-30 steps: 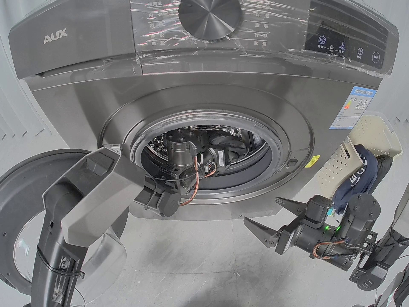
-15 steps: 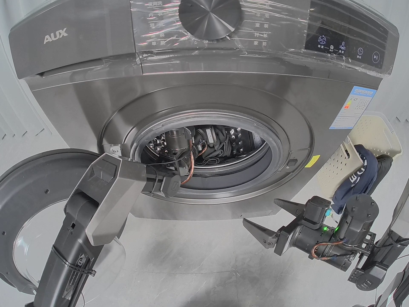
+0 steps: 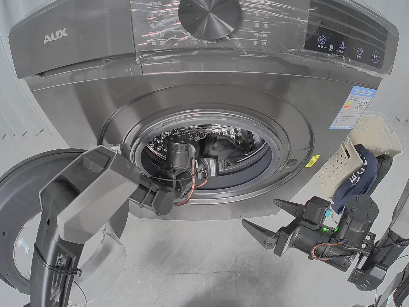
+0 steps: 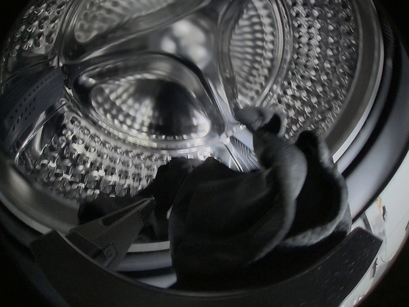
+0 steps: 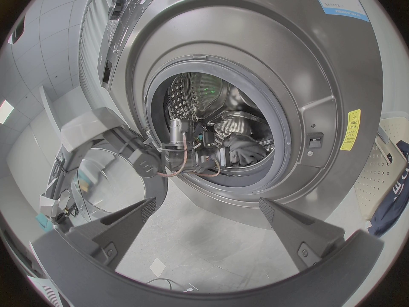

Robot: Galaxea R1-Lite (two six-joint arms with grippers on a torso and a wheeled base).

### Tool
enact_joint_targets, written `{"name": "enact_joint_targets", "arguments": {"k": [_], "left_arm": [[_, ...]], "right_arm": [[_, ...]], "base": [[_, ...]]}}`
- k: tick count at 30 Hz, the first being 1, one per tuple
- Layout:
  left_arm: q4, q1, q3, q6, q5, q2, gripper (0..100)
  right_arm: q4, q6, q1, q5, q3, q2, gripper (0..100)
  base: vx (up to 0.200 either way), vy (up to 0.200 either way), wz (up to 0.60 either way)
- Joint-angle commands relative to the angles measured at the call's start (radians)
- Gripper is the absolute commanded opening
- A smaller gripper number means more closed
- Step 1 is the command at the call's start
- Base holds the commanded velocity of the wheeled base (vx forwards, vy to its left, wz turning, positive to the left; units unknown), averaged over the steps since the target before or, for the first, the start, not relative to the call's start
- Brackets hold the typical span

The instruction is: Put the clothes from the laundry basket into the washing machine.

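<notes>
Two arms sit in very different poses. The left arm point(image 3: 91, 184) is folded sharply at the elbow in front of the open door point(image 3: 19, 201). Its forearm passes through the round mouth of the washing machine point(image 3: 213, 86), placing the left gripper point(image 3: 215, 162) inside the drum point(image 4: 140, 107), just past the grey door seal point(image 5: 281, 150). Its jaws stand wide: one finger point(image 4: 121, 227) is far out to one side, while the other is buried under a black garment point(image 4: 238, 209). That garment is bunched in a lump right at the gripper, draped over the hidden finger and resting at the drum's lower front lip. Whether the hidden finger presses on it I cannot tell. More dark cloth point(image 4: 168, 180) lies on the drum floor beyond the visible finger; it may be the same piece.

The right arm point(image 3: 383, 252) is low, ahead of the machine's lower right corner. The right gripper point(image 3: 260, 212) points toward the robot's left above the floor, fingers spread wide and holding nothing, well apart from the drum opening.

A cream perforated laundry basket point(image 3: 377, 135) stands against the machine's right side. A navy garment point(image 3: 358, 178) with white print hangs over its near rim, and another dark piece point(image 3: 384, 163) sits just beside it in the basket.
</notes>
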Motion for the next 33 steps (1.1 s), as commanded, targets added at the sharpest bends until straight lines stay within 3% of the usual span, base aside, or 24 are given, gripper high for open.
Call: {"name": "enact_joint_targets", "arguments": {"k": [1, 12, 21, 22, 30, 33], "left_arm": [[0.065, -0.035, 0.356, 0.024, -0.081, -0.280, 100], [0.045, -0.066, 0.440, 0.039, -0.183, -0.320, 100], [-0.084, -0.058, 0.322, 0.036, -0.160, -0.176, 100], [-0.082, -0.058, 0.320, 0.038, -0.160, -0.166, 0], [-0.058, -0.045, 0.296, 0.039, -0.156, -0.107, 0], [-0.049, -0.042, 0.213, 0.036, -0.150, -0.073, 0]], "right_arm": [[0.000, 0.000, 0.004, 0.000, -0.004, -0.003, 100], [0.001, 0.001, 0.011, -0.002, -0.006, -0.003, 100], [0.000, 0.001, 0.012, -0.002, -0.006, -0.001, 100], [0.000, 0.001, 0.012, 0.000, -0.007, -0.001, 100], [0.000, 0.001, 0.012, 0.000, -0.012, 0.001, 100], [0.000, 0.001, 0.012, 0.000, -0.017, 0.004, 100]], "base": [[0.000, 0.000, 0.00], [0.000, 0.000, 0.00], [0.000, 0.000, 0.00], [0.000, 0.000, 0.00], [0.000, 0.000, 0.00], [0.000, 0.000, 0.00]]}}
